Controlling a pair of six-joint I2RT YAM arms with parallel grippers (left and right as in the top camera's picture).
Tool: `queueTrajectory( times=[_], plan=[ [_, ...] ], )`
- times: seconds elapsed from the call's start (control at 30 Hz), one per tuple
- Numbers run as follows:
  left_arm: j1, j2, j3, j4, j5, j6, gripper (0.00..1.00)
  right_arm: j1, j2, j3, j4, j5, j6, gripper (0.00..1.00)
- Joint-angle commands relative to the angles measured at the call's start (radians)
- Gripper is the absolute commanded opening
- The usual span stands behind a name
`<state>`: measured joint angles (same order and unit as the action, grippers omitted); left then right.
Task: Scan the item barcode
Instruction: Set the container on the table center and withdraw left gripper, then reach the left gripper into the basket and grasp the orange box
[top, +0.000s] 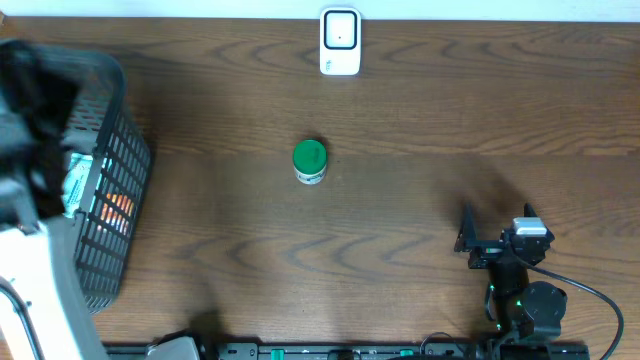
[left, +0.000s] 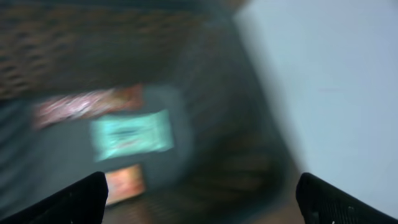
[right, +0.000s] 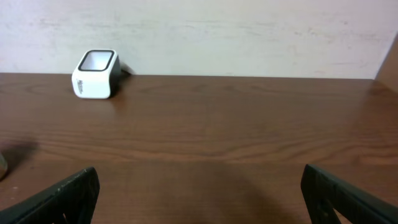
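A white barcode scanner (top: 340, 42) stands at the table's far edge and also appears in the right wrist view (right: 95, 73), far left of the open right gripper (right: 199, 183). A small jar with a green lid (top: 310, 160) stands mid-table, apart from both arms. The left arm reaches over the dark mesh basket (top: 115, 235) at the left. The blurred left wrist view looks down into the basket at a teal packet (left: 132, 134) and an orange packet (left: 124, 182). My left gripper (left: 199, 190) hangs open above them, holding nothing. My right gripper (top: 470, 235) is held above the table at the front right.
A third, reddish packet (left: 87, 102) lies in the basket beside the teal one. The basket's wall (left: 249, 137) rises to the right of the left gripper. A pale wall (right: 249, 37) backs the table behind the scanner.
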<state>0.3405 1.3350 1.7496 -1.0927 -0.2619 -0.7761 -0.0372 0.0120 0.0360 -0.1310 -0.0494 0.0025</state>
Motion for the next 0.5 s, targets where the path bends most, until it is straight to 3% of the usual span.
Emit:
queueTrajectory(
  times=[0.0, 0.13, 0.27, 0.33, 0.47],
  plan=[
    [0.201, 0.104, -0.029, -0.080, 0.195, 0.039, 0.96, 0.006, -0.005, -0.003, 0.000, -0.002, -0.011, 0.99],
    [0.316, 0.235, -0.036, -0.156, 0.277, 0.039, 0.97, 0.006, -0.005, -0.003, 0.000, -0.002, -0.011, 0.99],
    [0.321, 0.336, -0.037, -0.186, 0.284, 0.014, 0.97, 0.006, -0.005, -0.003, 0.000, -0.002, -0.011, 0.99],
    [0.319, 0.394, -0.037, -0.187, 0.354, -0.006, 0.97, 0.006, -0.005, -0.003, 0.000, -0.002, -0.011, 0.99],
    [0.319, 0.502, -0.040, -0.200, 0.434, 0.058, 0.97, 0.006, -0.005, -0.003, 0.000, -0.002, -0.011, 0.99]
  ],
)
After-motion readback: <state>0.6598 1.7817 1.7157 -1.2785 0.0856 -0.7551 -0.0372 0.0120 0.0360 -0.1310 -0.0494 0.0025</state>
